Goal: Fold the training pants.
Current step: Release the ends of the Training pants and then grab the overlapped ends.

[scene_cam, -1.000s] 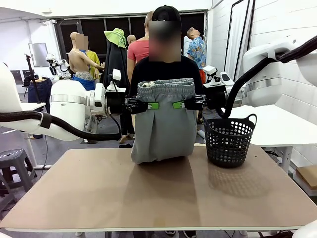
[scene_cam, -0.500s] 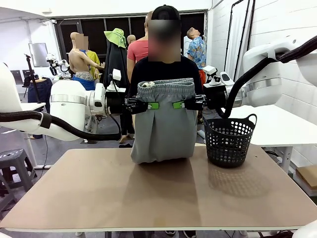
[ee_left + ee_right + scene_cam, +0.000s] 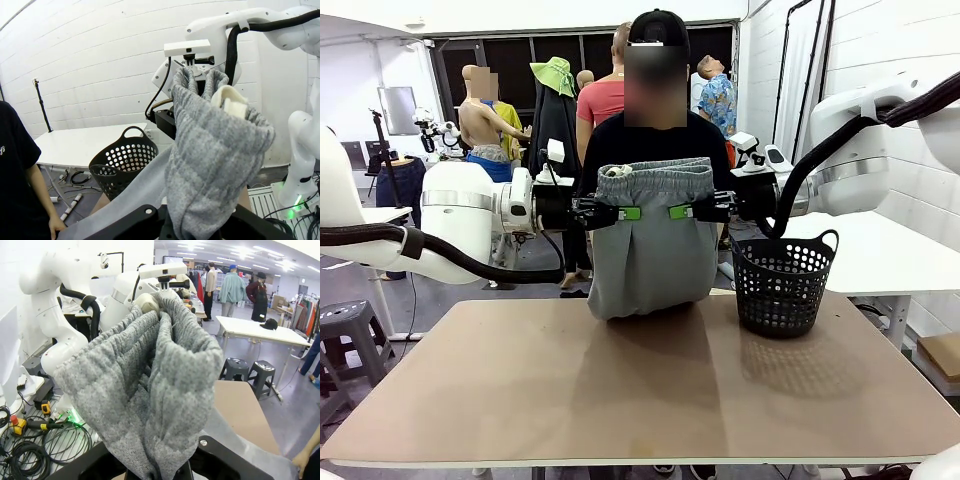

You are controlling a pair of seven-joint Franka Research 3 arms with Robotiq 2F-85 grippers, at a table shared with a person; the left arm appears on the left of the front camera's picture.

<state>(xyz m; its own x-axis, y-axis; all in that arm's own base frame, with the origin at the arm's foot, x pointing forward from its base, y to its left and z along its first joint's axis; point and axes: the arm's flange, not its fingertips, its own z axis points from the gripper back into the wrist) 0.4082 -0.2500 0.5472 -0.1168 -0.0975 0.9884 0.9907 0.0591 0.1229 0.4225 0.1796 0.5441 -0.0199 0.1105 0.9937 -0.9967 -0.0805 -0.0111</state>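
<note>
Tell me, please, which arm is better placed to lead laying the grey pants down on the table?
Left, probably. The left tool and the right tool are both shut on the waistband of the training pants, but the black basket stands on the table just below the right arm, beside the hanging cloth.

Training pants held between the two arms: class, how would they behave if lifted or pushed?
Probably floppy: the training pants hang in soft folds and bunch at the bottom. Likely light: two small pinches near the waistband carry them. Pushed on the table, they would probably crumple, not slide.
</note>
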